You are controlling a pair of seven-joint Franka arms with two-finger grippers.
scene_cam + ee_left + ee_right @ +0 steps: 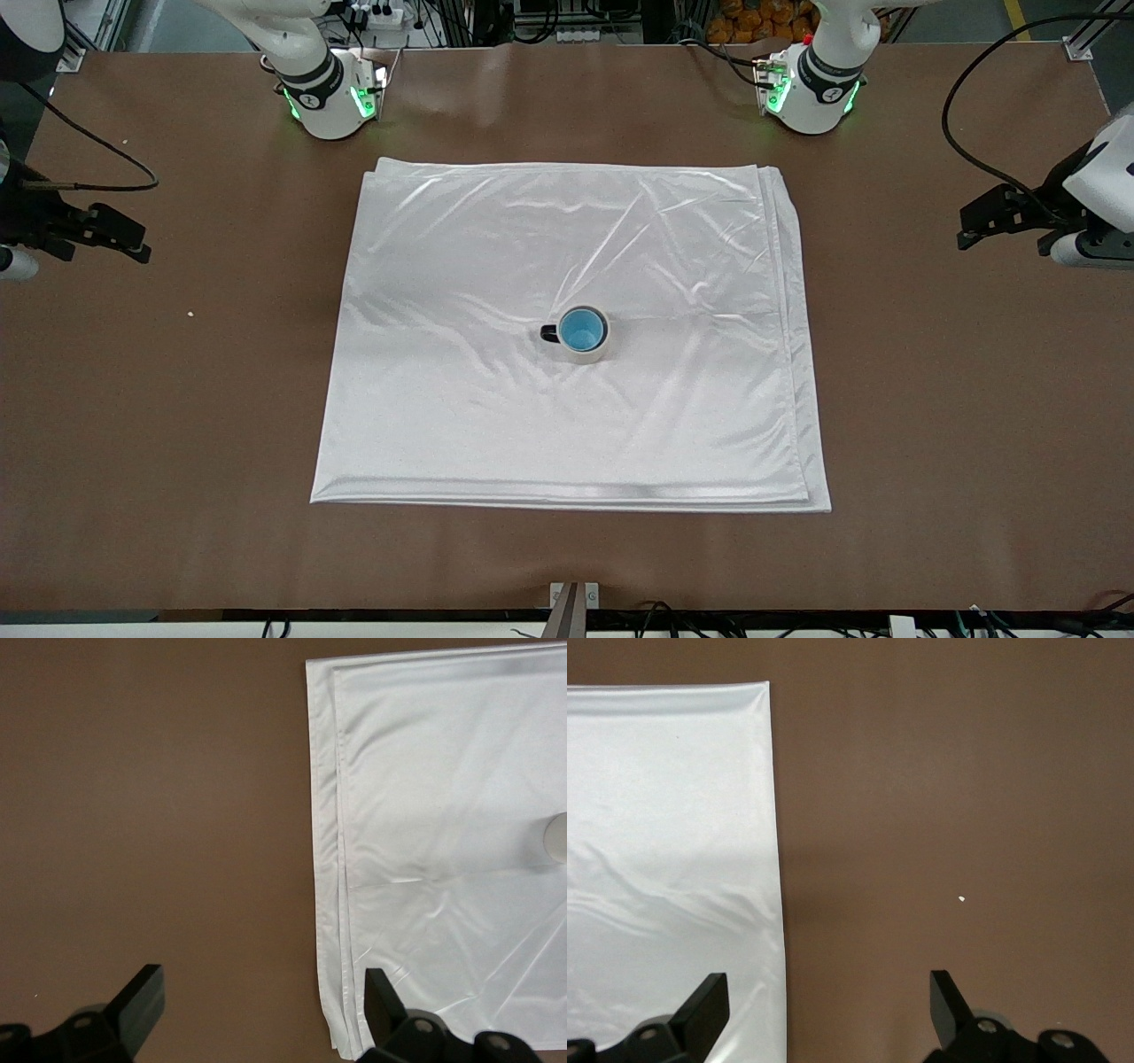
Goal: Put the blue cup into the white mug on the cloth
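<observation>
A brown table [930, 425] holds a shiny white folded cloth [461, 266]. Near the cloth's middle stands the white mug [586, 354], black handle toward the right arm's end, with the blue cup [582, 330] nested inside. The left gripper [257, 997] waits, fingers spread, apparently over bare table just beside the cloth's edge. The right gripper [828, 999] waits open over bare table beside the cloth at the right arm's end.

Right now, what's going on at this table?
Nothing is being handled. The blue cup already sits inside the white mug, which stands near the middle of the cloth. Both arms wait at the table's ends: the left pincer is open over the cloth's edge and bare table, the right pincer open over the bare table beside the cloth.
</observation>
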